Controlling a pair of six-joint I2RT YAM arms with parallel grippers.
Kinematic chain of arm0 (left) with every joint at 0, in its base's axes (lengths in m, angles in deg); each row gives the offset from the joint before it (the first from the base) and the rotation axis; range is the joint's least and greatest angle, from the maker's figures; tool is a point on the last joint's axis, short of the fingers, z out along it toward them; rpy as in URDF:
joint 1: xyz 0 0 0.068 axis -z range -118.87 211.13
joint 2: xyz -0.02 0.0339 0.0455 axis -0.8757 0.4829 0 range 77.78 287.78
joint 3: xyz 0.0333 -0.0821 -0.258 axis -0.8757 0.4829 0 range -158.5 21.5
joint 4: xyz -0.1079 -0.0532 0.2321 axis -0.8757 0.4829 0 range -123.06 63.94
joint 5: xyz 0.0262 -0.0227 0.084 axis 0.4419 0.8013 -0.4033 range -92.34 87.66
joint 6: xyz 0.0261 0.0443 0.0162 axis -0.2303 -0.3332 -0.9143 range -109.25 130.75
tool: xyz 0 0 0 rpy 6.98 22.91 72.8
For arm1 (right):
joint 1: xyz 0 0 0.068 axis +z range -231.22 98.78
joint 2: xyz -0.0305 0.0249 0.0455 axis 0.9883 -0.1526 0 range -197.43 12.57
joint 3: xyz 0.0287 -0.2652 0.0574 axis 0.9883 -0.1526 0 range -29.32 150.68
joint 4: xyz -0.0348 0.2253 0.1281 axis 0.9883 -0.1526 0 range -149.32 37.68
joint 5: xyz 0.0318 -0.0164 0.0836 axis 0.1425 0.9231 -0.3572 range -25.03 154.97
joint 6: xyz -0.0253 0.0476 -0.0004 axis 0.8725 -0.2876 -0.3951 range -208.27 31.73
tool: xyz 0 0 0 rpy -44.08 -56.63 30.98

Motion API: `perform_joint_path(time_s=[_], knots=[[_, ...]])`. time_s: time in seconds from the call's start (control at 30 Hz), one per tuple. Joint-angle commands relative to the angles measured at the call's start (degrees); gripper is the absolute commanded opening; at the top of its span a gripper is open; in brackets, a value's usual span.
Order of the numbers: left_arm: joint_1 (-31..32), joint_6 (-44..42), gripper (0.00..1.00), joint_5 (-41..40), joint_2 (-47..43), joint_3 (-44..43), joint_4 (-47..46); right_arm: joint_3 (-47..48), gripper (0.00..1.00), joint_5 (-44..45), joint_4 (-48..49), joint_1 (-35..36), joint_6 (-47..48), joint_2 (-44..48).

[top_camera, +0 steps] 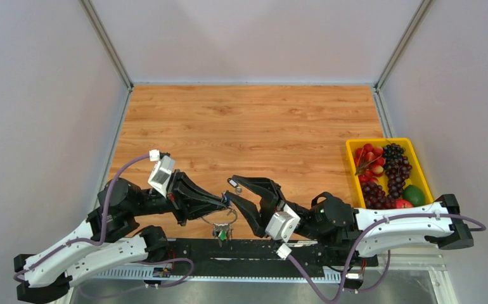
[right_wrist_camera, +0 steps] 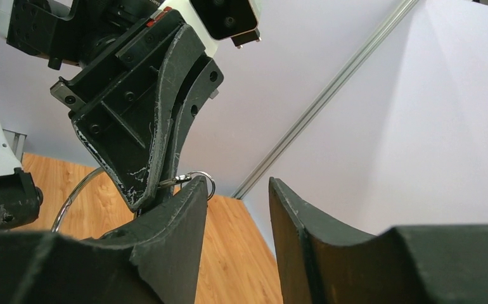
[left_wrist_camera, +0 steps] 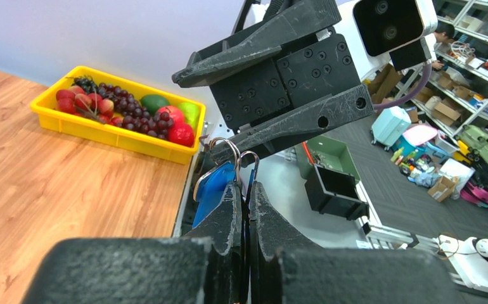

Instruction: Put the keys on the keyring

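Threading step, held in mid-air.
Pinching seemingly the keyring (right_wrist_camera: 70, 195) with left gripper (left_wrist_camera: 246, 190) pressed together; right gripper (right_wrist_camera: 236, 196) spread, empty; next, closing on that ring.

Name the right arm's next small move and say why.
Likely nudge the right gripper onto the keyring and close: its jaws stand open, holding nothing, beside the left gripper, which is shut on that ring with a blue-tagged key hanging there.
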Motion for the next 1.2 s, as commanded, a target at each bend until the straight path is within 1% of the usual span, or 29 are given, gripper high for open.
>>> perform_joint_path(time_s=[0.0,0.1,0.27,0.47,0.6,0.83,1.07,1.17], knots=[[0.4,2.01,0.0,5.53,-1.22,-0.52,-9.39,0.93,0.48,8.17,-6.47,-1.09,-2.28,2.37],[0.36,2.61,0.0,5.83,-1.91,0.08,-11.08,1.59,0.5,5.71,-13.85,-1.11,-4.52,3.72],[0.38,2.66,0.0,6.3,-2.64,0.28,-11.87,1.2,0.56,-4.73,-22.59,-1.16,-8.6,8.62],[0.36,3.47,0.0,8.02,-2.75,0.54,-13.73,7.33,0.59,-11.08,-36.56,-1.09,-15.45,10.44],[0.38,3.9,0.0,8.17,-2.96,0.99,-14.73,9.77,0.63,-11.04,-39.22,-1.09,-20.45,10.61],[0.36,3.1,0.0,6.46,-2.97,1.0,-14.13,14.76,0.64,-11.31,-44.79,-1.11,-30.94,7.89],[0.36,2.23,0.0,4.78,-3.02,0.93,-14.31,16.49,0.59,-10.87,-46.84,-1.09,-38.12,5.3],[0.37,2.22,0.0,4.05,-3.09,1.14,-14.73,17.41,0.57,-12.89,-47.02,-1.11,-39.93,3.68]])
